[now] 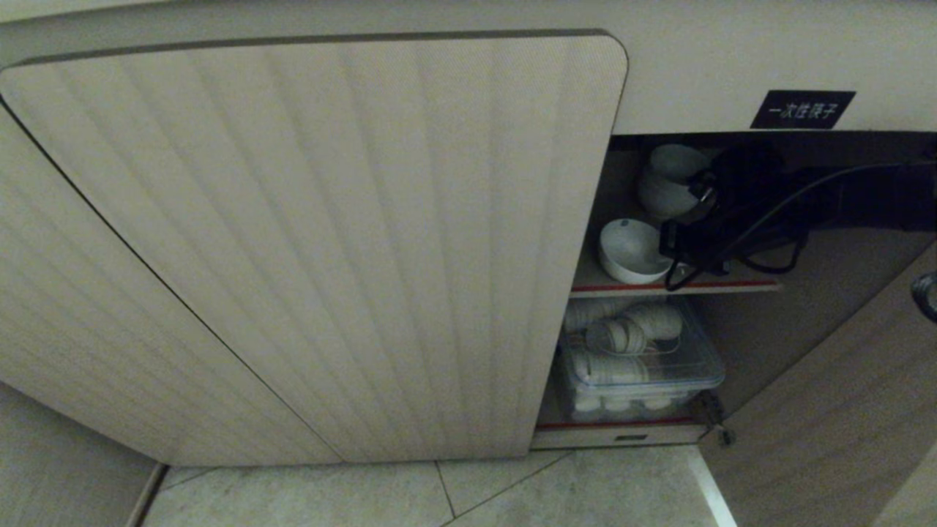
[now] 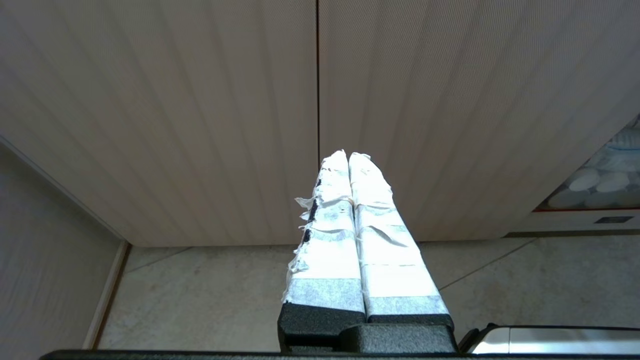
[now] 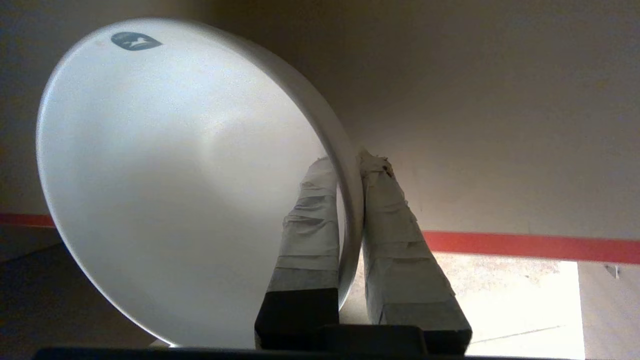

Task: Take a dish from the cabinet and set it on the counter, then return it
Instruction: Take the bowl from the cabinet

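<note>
The cabinet's right side stands open beside its closed fluted door (image 1: 315, 241). On the red-edged upper shelf (image 1: 732, 287) is the dish (image 1: 628, 252), a small white bowl with a grey mark inside. My right gripper (image 1: 665, 252) reaches in from the right and is shut on the dish's rim. In the right wrist view the dish (image 3: 175, 190) is tilted, and the rim passes between the taped fingers (image 3: 310, 225) of the right gripper (image 3: 350, 162). My left gripper (image 2: 347, 156) is shut and empty, parked in front of the closed door. The counter is out of view.
A pile of white bowls (image 1: 670, 183) sits behind the dish on the same shelf. A clear plastic bin (image 1: 706, 380) with several white bowls fills the lower shelf. The open right door (image 1: 842, 410) swings out at the right. A black label (image 1: 801, 110) is above.
</note>
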Robot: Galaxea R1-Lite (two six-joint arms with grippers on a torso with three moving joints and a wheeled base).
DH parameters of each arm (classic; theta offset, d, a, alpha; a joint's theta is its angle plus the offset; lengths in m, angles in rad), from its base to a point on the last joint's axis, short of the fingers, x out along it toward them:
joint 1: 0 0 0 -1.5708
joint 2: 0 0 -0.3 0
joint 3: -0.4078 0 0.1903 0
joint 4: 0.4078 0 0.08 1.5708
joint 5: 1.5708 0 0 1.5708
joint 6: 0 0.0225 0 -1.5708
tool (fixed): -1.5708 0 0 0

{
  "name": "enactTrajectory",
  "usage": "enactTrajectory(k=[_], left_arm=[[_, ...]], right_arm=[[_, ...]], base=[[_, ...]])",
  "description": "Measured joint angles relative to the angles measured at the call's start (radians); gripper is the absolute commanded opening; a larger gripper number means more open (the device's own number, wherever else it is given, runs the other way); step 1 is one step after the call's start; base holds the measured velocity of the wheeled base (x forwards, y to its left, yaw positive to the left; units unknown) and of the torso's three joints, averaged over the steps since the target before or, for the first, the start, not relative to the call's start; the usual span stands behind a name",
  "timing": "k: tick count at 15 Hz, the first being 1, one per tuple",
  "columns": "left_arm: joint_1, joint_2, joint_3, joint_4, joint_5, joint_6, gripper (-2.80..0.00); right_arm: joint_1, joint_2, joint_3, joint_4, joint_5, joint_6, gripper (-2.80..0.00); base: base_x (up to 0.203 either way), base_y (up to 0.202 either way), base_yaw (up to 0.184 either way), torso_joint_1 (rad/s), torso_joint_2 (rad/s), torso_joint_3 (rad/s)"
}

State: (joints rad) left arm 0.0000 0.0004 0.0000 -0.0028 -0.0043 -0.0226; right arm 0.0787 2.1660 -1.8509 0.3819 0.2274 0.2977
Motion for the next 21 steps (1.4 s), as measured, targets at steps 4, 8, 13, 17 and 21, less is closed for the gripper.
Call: enactTrajectory(k=[4,8,13,17,21], left_arm=[[0.0,0.0,0.0,0.0,0.0,0.0,-2.8],[0.0,0.0,0.0,0.0,0.0,0.0,-2.8],[0.0,0.0,0.0,0.0,0.0,0.0,-2.8],[0.0,0.0,0.0,0.0,0.0,0.0,-2.8],[0.0,0.0,0.0,0.0,0.0,0.0,-2.8]], right_arm=[[-0.001,-0.016,0.023,-0.002,0.0,0.0,-2.8],[-0.001,-0.034,0.054,-0.011,-0.001,-0.001,-2.8],[-0.001,-0.066,0.097,-0.014,-0.002,-0.003,-2.8],[-0.002,-0.095,0.168,-0.1,-0.002,-0.003,-2.8],[-0.002,-0.118,0.215,-0.148,-0.003,-0.004,-2.8]], base=[[0.0,0.0,0.0,0.0,0.0,0.0],[0.0,0.0,0.0,0.0,0.0,0.0],[0.0,0.0,0.0,0.0,0.0,0.0],[0.0,0.0,0.0,0.0,0.0,0.0],[0.0,0.0,0.0,0.0,0.0,0.0]])
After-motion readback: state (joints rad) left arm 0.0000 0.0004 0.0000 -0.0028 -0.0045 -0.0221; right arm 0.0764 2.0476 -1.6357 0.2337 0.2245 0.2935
